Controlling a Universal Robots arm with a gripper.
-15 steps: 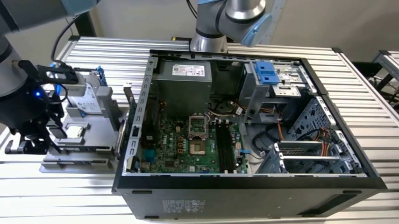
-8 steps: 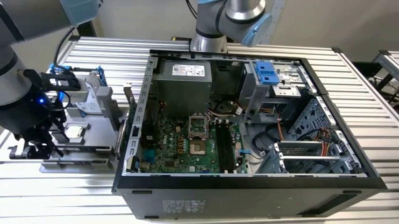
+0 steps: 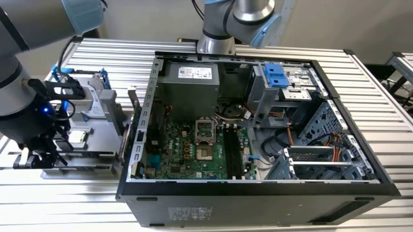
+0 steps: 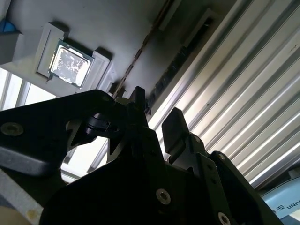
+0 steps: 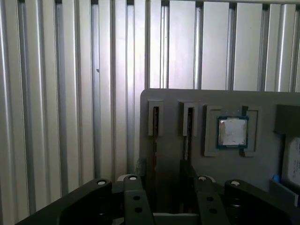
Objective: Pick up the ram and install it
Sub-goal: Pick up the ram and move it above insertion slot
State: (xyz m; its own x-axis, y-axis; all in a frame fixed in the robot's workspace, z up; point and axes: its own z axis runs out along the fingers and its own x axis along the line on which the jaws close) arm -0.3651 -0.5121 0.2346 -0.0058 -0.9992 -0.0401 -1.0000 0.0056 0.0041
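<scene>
Now, your gripper (image 4: 156,106) hangs unclenched above the ram (image 5: 155,125), standing edgewise in a slot of the tray (image 5: 173,97) near the CPU chip (image 5: 231,132). Close off-centre and you could tilt or jam it.

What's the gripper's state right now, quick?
Gripper: open, holding nothing, over the flat grey parts tray.

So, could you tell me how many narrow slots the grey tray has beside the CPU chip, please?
2. One slot lies beside the CPU chip's pocket, the other just beyond it, towards the tray's edge. The gripper covers part of the tray, so more may be hidden.
</scene>
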